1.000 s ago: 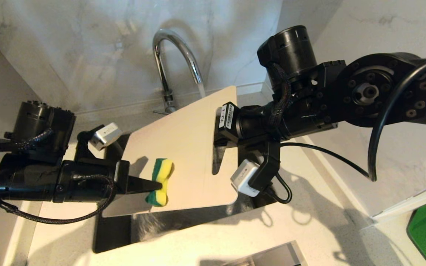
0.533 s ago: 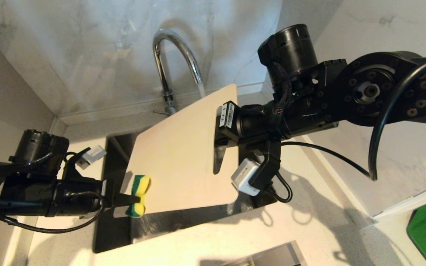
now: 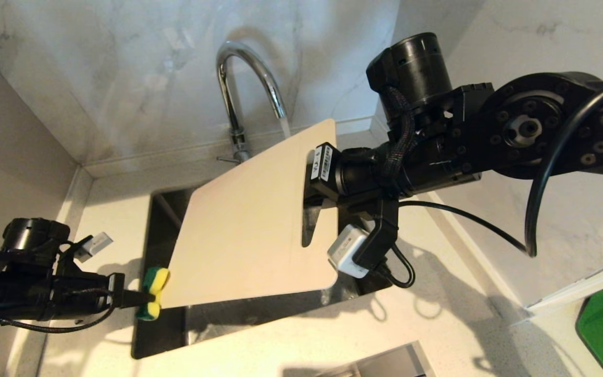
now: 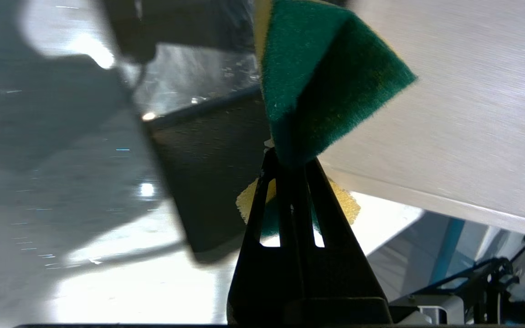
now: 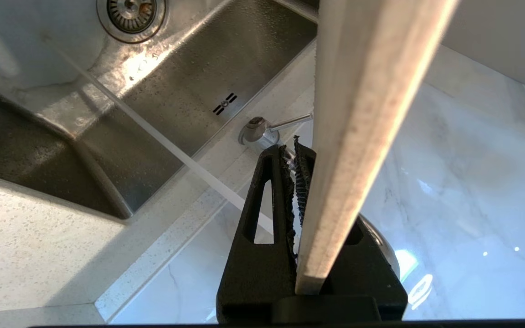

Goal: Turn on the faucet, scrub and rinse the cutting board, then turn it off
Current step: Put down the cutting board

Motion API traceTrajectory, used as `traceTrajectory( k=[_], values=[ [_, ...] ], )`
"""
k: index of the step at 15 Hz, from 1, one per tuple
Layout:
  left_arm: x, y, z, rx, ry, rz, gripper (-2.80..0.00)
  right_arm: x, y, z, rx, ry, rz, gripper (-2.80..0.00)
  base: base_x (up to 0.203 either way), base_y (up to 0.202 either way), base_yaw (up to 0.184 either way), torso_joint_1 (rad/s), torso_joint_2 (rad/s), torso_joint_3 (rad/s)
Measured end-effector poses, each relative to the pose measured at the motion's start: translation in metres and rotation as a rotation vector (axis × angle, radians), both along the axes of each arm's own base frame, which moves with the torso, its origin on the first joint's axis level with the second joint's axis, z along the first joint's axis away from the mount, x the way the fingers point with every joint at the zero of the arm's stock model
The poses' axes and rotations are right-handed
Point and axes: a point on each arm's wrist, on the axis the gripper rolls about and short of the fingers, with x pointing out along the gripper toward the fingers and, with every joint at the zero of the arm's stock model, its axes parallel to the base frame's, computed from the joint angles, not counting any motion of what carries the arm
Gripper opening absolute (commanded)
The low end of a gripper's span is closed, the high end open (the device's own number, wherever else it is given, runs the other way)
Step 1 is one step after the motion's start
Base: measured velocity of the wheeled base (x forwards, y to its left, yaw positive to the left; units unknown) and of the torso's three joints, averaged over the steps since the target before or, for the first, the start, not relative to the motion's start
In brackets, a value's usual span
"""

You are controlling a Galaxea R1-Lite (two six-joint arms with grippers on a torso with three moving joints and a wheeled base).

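Fingers level (clamping cutting board)

The cutting board covers most of the sink, hiding the basin beneath it. The right pincer fingertips are lost behind the board's edge in the head view. The left arm is cut off by the picture's left edge. In the left wrist view the sponge runs off the top edge.
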Motion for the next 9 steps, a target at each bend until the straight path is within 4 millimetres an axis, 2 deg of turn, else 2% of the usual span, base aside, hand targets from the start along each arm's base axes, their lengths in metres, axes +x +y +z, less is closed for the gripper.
traceTrajectory(
  k=[3,5,7,9],
  values=[
    [0.002,0.015,-0.004,-0.006,-0.002,0.018,-2.80,0.000,0.000,0.000,0.001,0.002,0.003,-2.80,0.000,0.000,0.000,0.000,0.00,0.000],
    [0.002,0.018,0.005,-0.012,-0.032,0.025,-2.80,0.000,0.000,-0.001,-0.001,0.001,-0.002,-2.80,0.000,0.000,0.000,0.000,0.00,0.000],
    [0.004,0.020,0.026,-0.018,-0.079,0.031,-2.80,0.000,0.000,-0.001,-0.001,0.001,0.000,-2.80,0.000,0.000,0.000,0.000,0.00,0.000],
    [0.009,0.025,0.055,-0.019,-0.139,0.047,-2.80,0.000,0.000,-0.001,-0.002,0.002,-0.002,-2.80,0.000,0.000,0.000,0.000,0.00,0.000]
  ],
)
